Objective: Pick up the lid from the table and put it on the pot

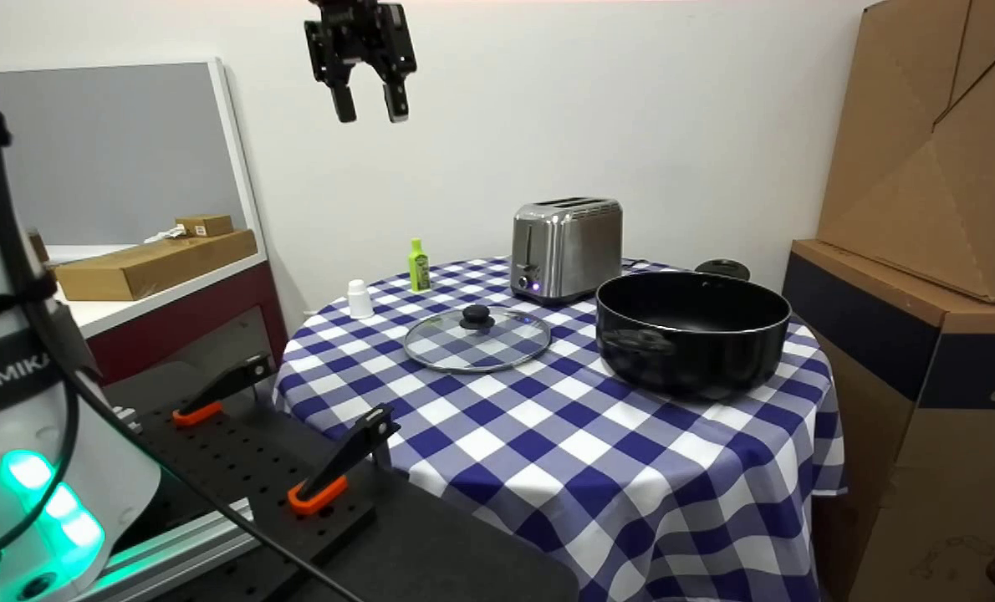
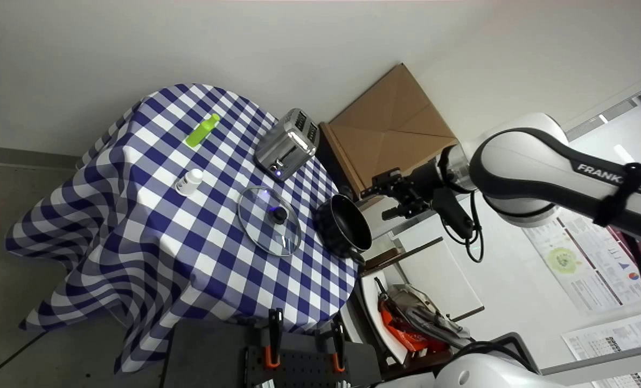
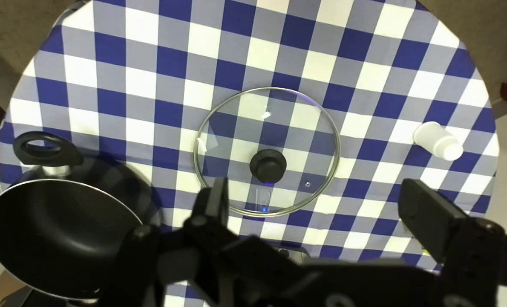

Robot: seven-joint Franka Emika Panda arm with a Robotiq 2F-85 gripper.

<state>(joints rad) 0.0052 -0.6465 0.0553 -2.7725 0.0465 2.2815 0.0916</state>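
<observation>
Bright light glints off the lid (image 3: 267, 152), and the near fingers (image 3: 426, 217) look dark and slightly blurred.

Downward pincer (image 1: 372, 116) w/ jaws apart

On the robot arm (image 2: 536, 164) I read FRANK, then EMI past a dark strap (image 2: 617, 198), and EMIKA on its black band (image 1: 4, 380); the fine print on the poster (image 2: 563, 261) is illegible.

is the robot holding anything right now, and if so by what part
Nothing is held: the gripper hangs with its jaws open and empty, and the lid lies on the table, its knob untouched.
</observation>
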